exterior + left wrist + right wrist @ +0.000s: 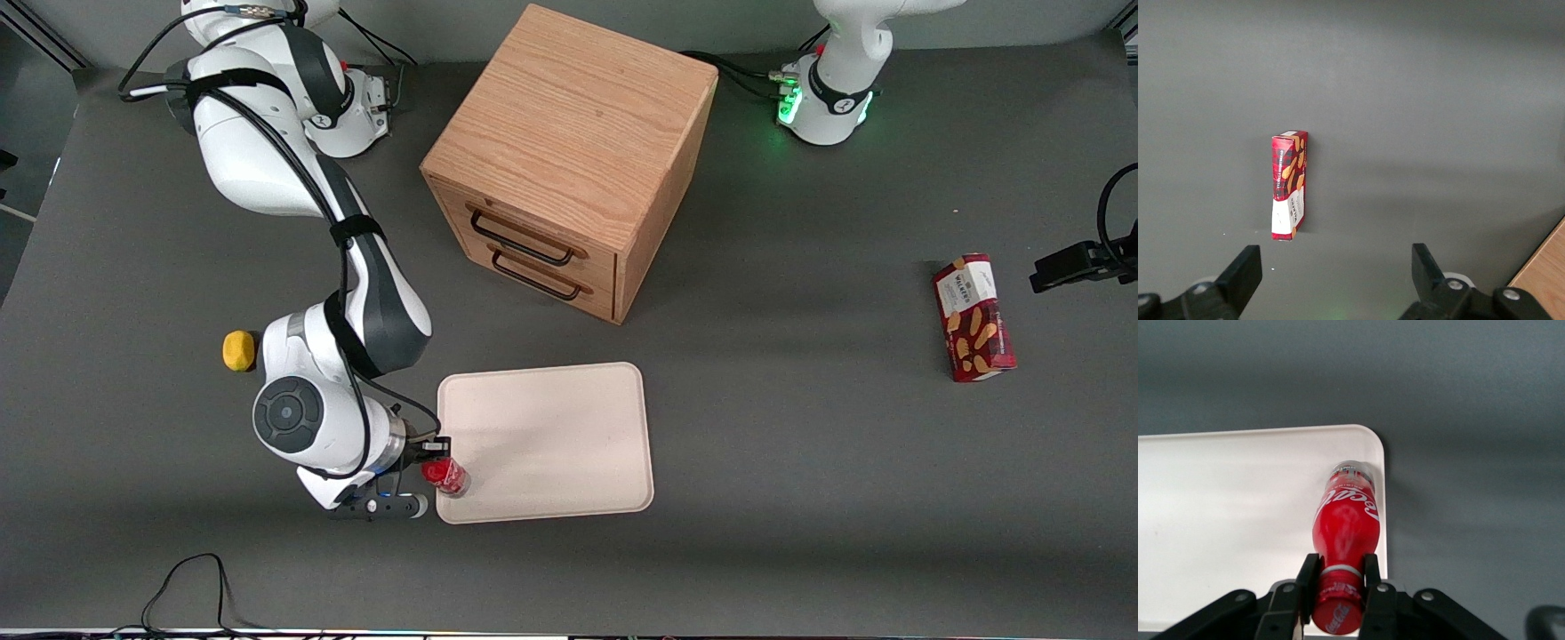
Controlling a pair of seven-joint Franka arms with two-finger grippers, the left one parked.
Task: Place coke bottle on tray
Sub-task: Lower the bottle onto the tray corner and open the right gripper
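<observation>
The small red coke bottle (445,476) with red cap is held above the corner of the cream-white tray (551,436) nearest the front camera, toward the working arm's end. My right gripper (433,462) is shut on the bottle's neck, just under the cap. In the right wrist view the bottle (1345,527) shows from above, its clear base over the tray's rim (1381,493), and the gripper (1339,577) has both fingers pressed on the neck.
A wooden cabinet (569,160) with two drawers stands farther from the front camera than the tray. A yellow lemon-like lump (238,350) lies beside the working arm. A red biscuit box (973,317) lies toward the parked arm's end, also in the left wrist view (1289,185).
</observation>
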